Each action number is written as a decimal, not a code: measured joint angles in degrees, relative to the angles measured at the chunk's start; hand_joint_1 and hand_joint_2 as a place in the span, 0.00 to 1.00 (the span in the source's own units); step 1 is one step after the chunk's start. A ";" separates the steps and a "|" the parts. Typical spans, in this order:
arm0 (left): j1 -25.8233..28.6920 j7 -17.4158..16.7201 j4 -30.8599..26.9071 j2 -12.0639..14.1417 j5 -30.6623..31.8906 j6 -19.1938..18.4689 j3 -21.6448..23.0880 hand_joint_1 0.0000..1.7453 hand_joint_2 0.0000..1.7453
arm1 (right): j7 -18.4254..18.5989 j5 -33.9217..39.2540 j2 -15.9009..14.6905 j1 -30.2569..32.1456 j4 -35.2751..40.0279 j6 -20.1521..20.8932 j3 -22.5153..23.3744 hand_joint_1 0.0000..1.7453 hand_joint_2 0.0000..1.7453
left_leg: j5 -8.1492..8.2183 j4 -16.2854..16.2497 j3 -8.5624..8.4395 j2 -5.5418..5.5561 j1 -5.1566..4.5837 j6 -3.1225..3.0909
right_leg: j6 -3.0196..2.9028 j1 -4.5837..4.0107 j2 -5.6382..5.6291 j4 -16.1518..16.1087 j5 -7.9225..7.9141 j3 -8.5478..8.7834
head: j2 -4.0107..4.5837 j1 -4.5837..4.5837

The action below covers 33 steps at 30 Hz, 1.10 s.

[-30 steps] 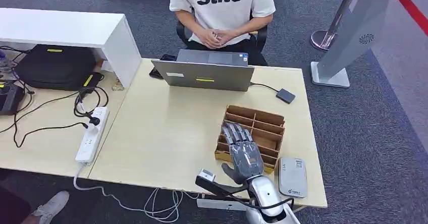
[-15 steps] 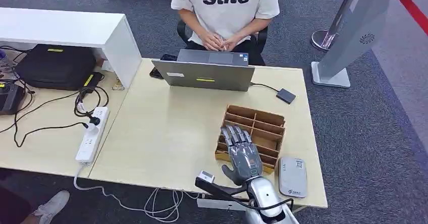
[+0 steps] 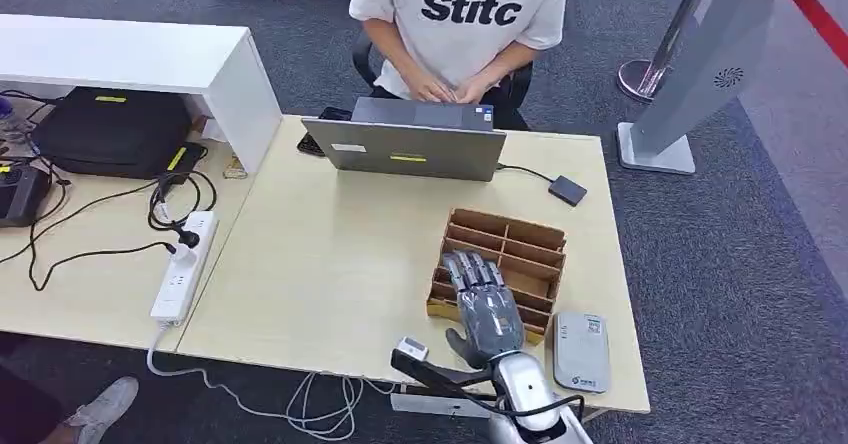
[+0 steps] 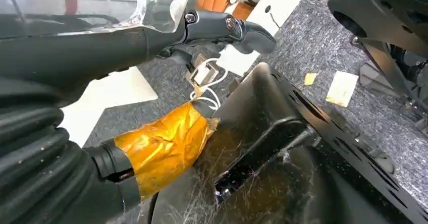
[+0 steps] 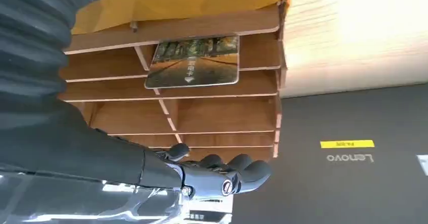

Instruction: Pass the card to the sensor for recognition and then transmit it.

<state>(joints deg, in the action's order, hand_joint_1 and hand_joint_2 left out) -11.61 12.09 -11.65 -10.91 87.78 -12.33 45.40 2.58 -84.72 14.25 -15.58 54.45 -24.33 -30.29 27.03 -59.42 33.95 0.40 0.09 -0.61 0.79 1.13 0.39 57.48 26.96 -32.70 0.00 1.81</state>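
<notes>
The card [image 5: 194,61] is lying across more than one compartment of the wooden organizer [image 3: 505,254], and we are seeing it in the right wrist view as a printed picture of a tree-lined road with its long axis running along the length of the compartments, one short end lying over a divider. In the head view our right robot hand [image 3: 487,304] is hovering over the organizer's near side with its fingers [image 3: 468,269] stretched out and apart, holding nothing; the fingertips are pointing toward the far edge of the table [image 3: 330,264]. Our left robot hand [image 4: 222,30] is hanging off the table, dark fingers stretched out nearly straight, and it is not closed.

The table is pale wood, standing on grey carpet [image 3: 760,264]. The organizer is sitting toward the right side of the table, near the front edge. The card reader [image 3: 580,351] is lying flat just beside the organizer, at the front right corner. A grey laptop [image 3: 415,144] is standing at the far edge, its lid back facing us, with a small dark box [image 3: 567,190] cabled to it nearer the far right corner. A person in a white shirt [image 3: 465,14] is sitting behind the laptop. A white power strip [image 3: 183,264] is lying beyond the table's left edge, on the neighbouring desk.
</notes>
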 joint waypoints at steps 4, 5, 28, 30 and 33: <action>-0.02 0.48 -0.09 0.07 -0.48 -1.38 0.00 0.00 1.00 | 0.87 -0.92 0.00 0.00 -0.70 -0.37 1.09 0.00 1.00 | 0.00 0.00 0.02 0.08 0.00 0.00 | 0.00 0.00 0.04 0.00 0.00 0.00 | 0.00 0.00; -0.03 0.59 -0.09 0.09 -0.63 -1.61 0.00 0.00 1.00 | 0.90 -1.09 0.00 0.00 -0.87 -0.37 1.22 0.00 1.00 | -0.01 0.00 0.02 0.09 0.00 0.01 | 0.00 0.00 0.05 0.00 0.00 0.00 | 0.00 0.00; 0.49 -1.90 -0.07 0.33 -8.72 -4.79 -0.98 0.00 1.00 | -0.33 -1.62 0.48 2.20 3.89 -1.23 3.43 0.00 1.00 | -0.02 0.01 0.02 0.20 0.00 0.00 | 0.00 0.00 0.14 0.00 0.01 0.02 | 0.00 0.00; 0.64 -2.49 -0.07 0.33 -9.62 -4.79 -1.55 0.00 1.00 | -0.33 -1.38 0.48 2.59 5.01 -0.65 3.43 0.00 1.00 | -0.02 0.01 0.01 0.19 0.00 0.00 | 0.00 0.00 0.14 0.00 0.01 0.02 | 0.00 0.00; 0.94 -3.26 -0.07 0.33 -10.80 -4.76 -2.69 0.00 1.00 | -0.13 -1.07 0.48 2.88 5.71 0.33 3.43 0.00 1.00 | -0.02 0.01 -0.01 0.18 0.00 0.00 | 0.00 0.01 0.13 0.00 0.01 0.04 | 0.00 0.00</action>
<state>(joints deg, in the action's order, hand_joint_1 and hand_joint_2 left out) -10.67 8.83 -11.72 -10.58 76.98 -17.09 42.71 2.45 -85.79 14.73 -12.70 60.15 -24.00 -26.86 27.01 -59.41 33.93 0.59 0.09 -0.61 0.79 1.14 0.53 57.48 26.97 -32.66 0.00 1.81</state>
